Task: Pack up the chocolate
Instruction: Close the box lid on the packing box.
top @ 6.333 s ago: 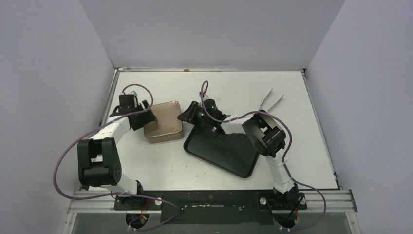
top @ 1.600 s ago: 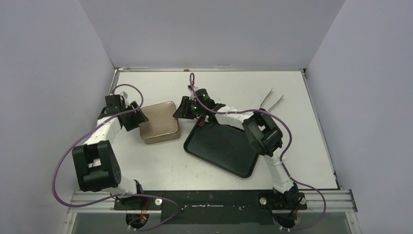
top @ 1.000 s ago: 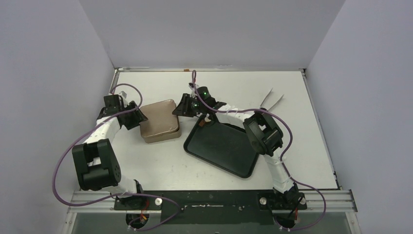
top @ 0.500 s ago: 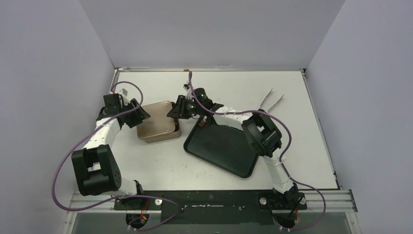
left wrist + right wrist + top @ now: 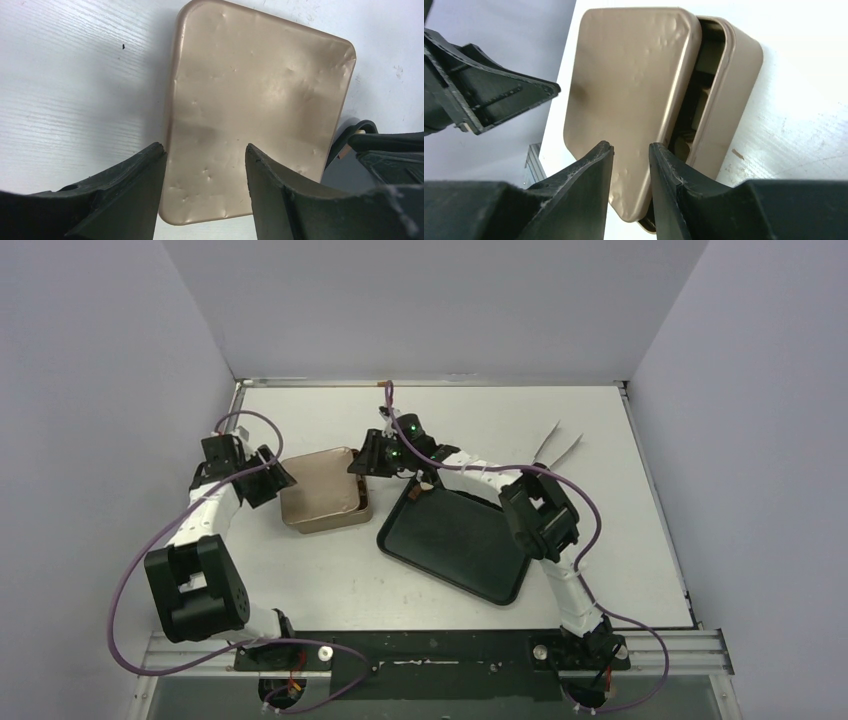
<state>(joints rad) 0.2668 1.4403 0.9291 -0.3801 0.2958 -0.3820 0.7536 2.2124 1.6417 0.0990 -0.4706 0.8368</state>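
The gold-brown tin (image 5: pixel 744 75) stands left of centre on the table. Its flat lid (image 5: pixel 634 85) sits askew, shifted left and raised along its right edge. Through that gap a few pale and dark pieces of chocolate (image 5: pixel 700 114) show inside. My right gripper (image 5: pixel 630 145) is narrowly shut on the lid's near right edge, one finger over the top and the other in the gap. From above it sits at the tin's right side (image 5: pixel 362 462). My left gripper (image 5: pixel 205 146) stands open just left of the lid (image 5: pixel 260 90), apart from it.
A black tray (image 5: pixel 455 540) with a few brown and pale pieces in it lies right of the tin, with its corner under my right arm. Metal tweezers (image 5: pixel 556 446) rest at the back right. The left wall is close behind my left gripper (image 5: pixel 268 478).
The lid has slid left and come off the tin's right side, moving with my right gripper. My left gripper has backed away to the left and spread its fingers wider.
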